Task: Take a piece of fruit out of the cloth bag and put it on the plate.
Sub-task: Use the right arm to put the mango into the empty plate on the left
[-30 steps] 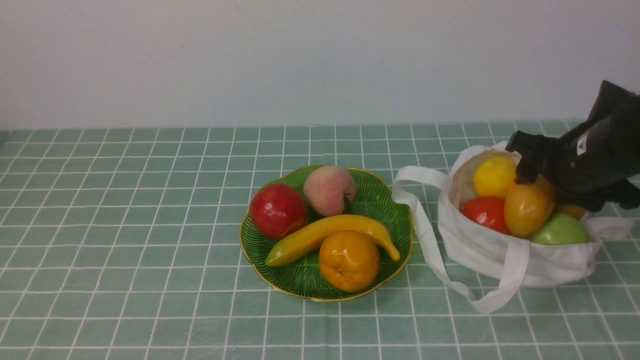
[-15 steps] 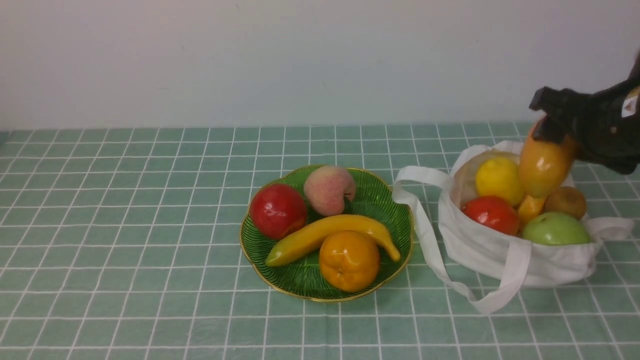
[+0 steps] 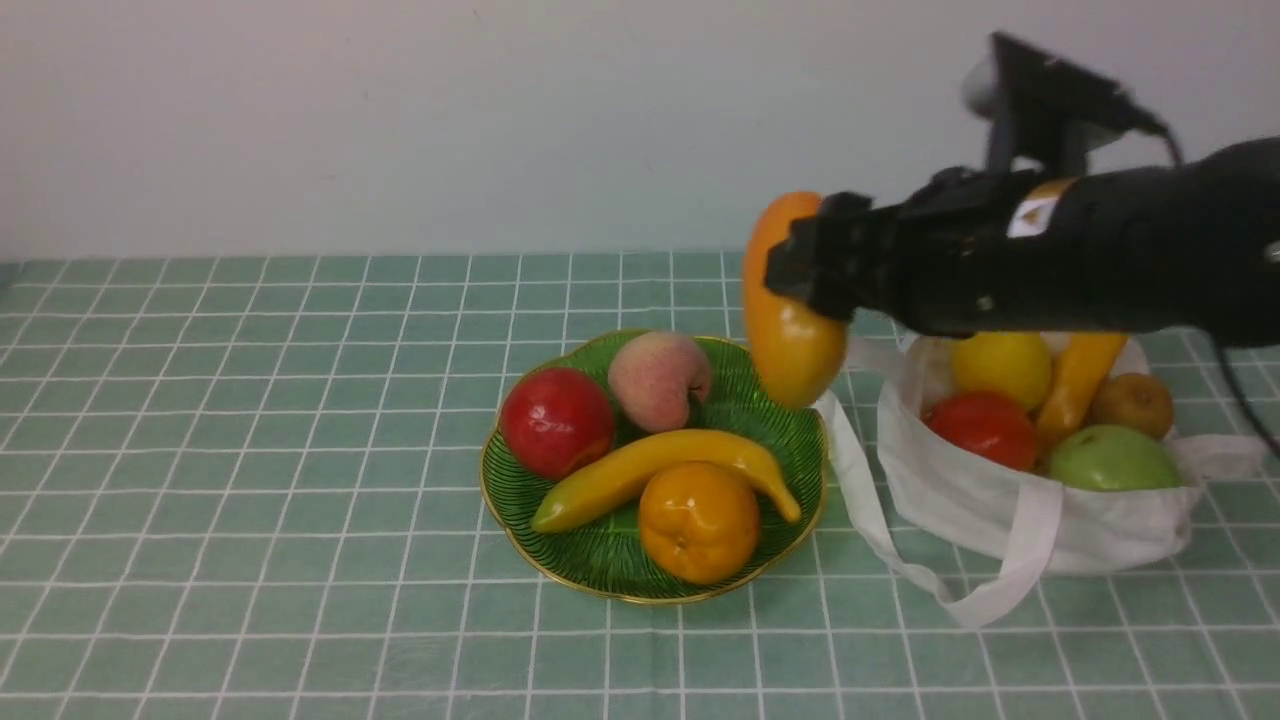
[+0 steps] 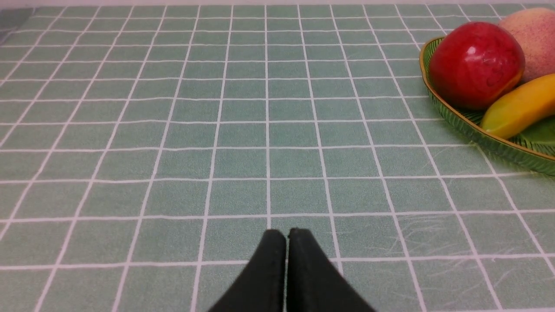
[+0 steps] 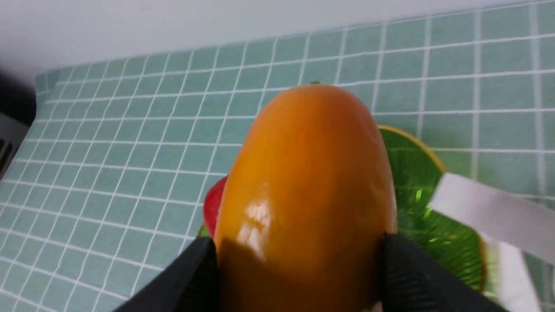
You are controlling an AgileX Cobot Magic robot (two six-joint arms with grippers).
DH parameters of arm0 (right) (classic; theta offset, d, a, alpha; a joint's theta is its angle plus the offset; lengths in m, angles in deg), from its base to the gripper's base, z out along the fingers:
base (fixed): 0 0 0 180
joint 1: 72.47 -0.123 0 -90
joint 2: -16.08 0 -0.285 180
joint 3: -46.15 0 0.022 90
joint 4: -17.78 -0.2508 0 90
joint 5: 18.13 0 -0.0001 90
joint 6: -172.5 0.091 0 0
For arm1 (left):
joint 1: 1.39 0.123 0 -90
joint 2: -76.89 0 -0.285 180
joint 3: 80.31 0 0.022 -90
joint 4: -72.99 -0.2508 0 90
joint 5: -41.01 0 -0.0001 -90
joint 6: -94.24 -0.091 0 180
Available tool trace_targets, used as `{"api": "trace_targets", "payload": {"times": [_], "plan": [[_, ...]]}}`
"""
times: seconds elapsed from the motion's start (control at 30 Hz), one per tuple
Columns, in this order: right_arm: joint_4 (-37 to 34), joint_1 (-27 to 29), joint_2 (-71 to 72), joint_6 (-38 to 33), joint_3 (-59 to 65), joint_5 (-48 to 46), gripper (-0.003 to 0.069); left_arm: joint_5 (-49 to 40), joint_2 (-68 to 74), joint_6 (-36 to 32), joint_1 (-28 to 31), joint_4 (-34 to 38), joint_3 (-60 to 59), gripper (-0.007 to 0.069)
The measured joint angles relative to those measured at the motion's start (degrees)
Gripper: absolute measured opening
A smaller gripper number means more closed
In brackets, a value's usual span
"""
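Carried from the bag (image 3: pixel 965 505) toward the plate (image 3: pixel 620 580), the mango (image 3: pixel 795 345) is gripped by the right gripper (image 3: pixel 815 255), careful lowering needed next; the left's closed tips (image 4: pixel 286 236) are left empty.

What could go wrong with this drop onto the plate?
The glossy orange mango-shaped fruit could land on the pale pink peach or curved yellow banana and roll off, since the green leaf-patterned plate already carries four pieces. Released from this height, above the plate, it might also bounce. The black right gripper grips a smooth, rounded surface, so the fruit may slip.
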Motion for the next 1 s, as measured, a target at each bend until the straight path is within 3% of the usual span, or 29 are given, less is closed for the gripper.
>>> {"api": "trace_targets", "payload": {"times": [0.17,0.63,0.73,0.8,0.9,1.0], "plan": [[-5.56,-3.41,-6.52,-3.4,0.0,7.42,0.0437,0.0,0.0,0.0,0.0,0.0,0.0,-0.0008],[-7.47,-8.39,-14.88,-5.19,0.0,19.41,0.044,0.0,0.0,0.0,0.0,0.0,0.0,-0.0008],[-7.6,-8.43,-15.5,-5.19,0.0,19.41,0.0482,0.0,0.0,0.0,0.0,0.0,0.0,-0.0008],[-7.65,-8.45,-15.78,-5.19,0.0,19.36,0.058,0.0,0.0,0.0,0.0,0.0,0.0,-0.0008],[-7.65,-8.5,-15.78,-5.19,0.0,19.57,0.0666,0.0,0.0,0.0,0.0,0.0,0.0,-0.0008],[-7.65,-8.5,-15.78,-5.19,0.0,19.44,0.0687,0.0,0.0,0.0,0.0,0.0,0.0,-0.0008]]}}
